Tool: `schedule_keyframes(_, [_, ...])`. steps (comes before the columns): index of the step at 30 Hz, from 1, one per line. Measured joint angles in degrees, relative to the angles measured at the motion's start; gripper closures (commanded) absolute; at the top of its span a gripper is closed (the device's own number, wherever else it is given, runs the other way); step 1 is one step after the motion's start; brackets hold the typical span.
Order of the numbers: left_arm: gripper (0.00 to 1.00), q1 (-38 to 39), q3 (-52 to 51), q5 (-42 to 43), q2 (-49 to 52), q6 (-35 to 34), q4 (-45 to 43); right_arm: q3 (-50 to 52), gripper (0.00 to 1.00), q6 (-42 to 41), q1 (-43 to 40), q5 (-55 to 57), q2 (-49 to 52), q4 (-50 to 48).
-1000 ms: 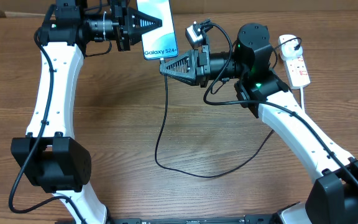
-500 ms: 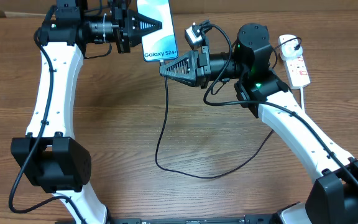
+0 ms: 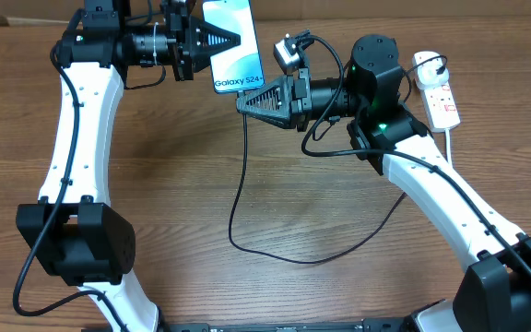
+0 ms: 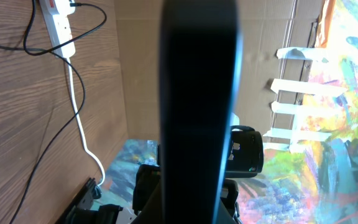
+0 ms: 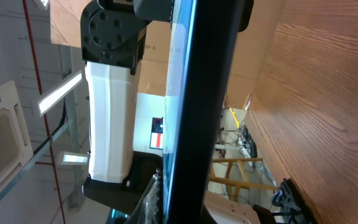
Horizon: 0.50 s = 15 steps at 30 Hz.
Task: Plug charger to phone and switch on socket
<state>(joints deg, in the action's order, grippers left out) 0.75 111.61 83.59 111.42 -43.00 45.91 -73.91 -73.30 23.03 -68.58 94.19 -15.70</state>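
Here the left gripper (image 3: 236,39) clamps the phone (image 3: 233,66) by its side, the right gripper (image 3: 242,101) pinches the charger (image 3: 239,184) tip right at the phone's "Galaxy S24+" end, so it wants the tip squared to the port and eased straight in, while the socket (image 3: 436,92) waits well apart from the phone.

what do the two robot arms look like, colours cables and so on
Both have glossy white curved links, left arm and right arm, with matte black joints, bases and tapered ribbed black jaws. Thin black cables run along them. A green light glows on the right arm.
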Motion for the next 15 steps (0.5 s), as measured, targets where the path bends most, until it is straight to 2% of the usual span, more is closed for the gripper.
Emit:
schedule_keyframes(11, [0.96, -0.02, 0.00, -0.48, 0.07, 1.22, -0.04, 0.00, 0.96, 0.24, 0.00, -0.42, 0.96, -0.13])
schedule_keyframes(15, [0.96, 0.02, 0.00, -0.39, 0.11, 1.53, 0.11, 0.00, 0.86, 0.61, -0.02, 0.39, 1.25, -0.28])
